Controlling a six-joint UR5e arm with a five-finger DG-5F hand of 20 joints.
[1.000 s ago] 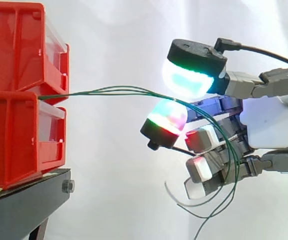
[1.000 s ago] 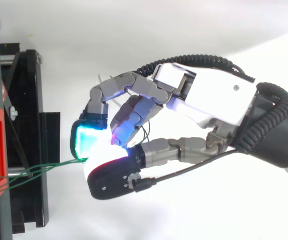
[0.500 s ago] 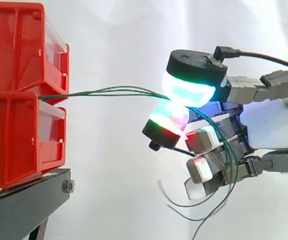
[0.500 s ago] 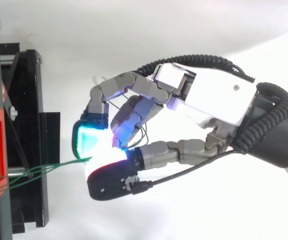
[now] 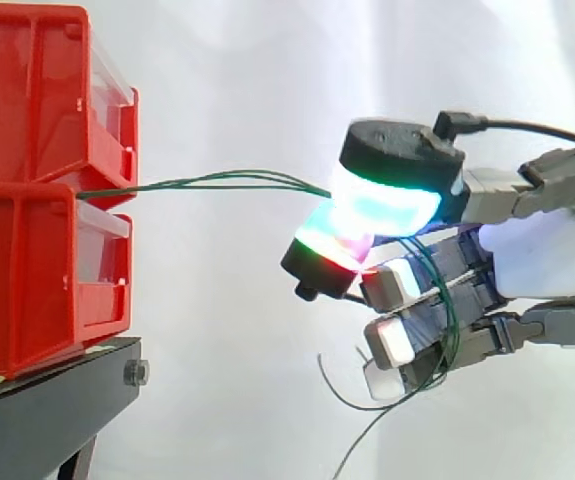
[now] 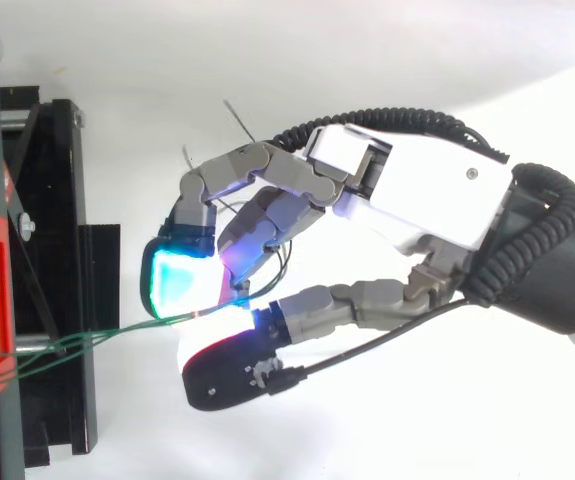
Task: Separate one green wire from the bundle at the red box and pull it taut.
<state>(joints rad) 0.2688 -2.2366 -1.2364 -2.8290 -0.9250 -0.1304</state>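
You were at the pinch-and-pull step: your hand [image 5: 537, 250] had closed its glowing pads [image 5: 382, 205] on the green wires [image 5: 207, 183], well clear of the red box [image 5: 27, 280] on the black stand [image 5: 47, 420]. The wires left the box at the seam between its upper and lower bins and ran almost level across the open gap to the pinch. They bowed slightly upward, so I judged them not yet taut. More than one strand appeared to converge on the pinch, and I could not tell whether you held a single wire or several. Separation therefore looked unfinished. The next move called for letting the extra strands slip free while keeping one, then drawing the hand straight away from the box until that strand lost its bow. A grip that was too light risked losing them all. As for pose, the arm came in from the right with the palm held about level. One cyan-lit pad sat on top and a pad glowing green and red pressed up from beneath. The other fingers were curled below, with the wires' free lengths looping past them and hanging down. From above, the hand [image 6: 417, 190] reached leftward and the wires [image 6: 67, 345] slanted from the stand to the pads.
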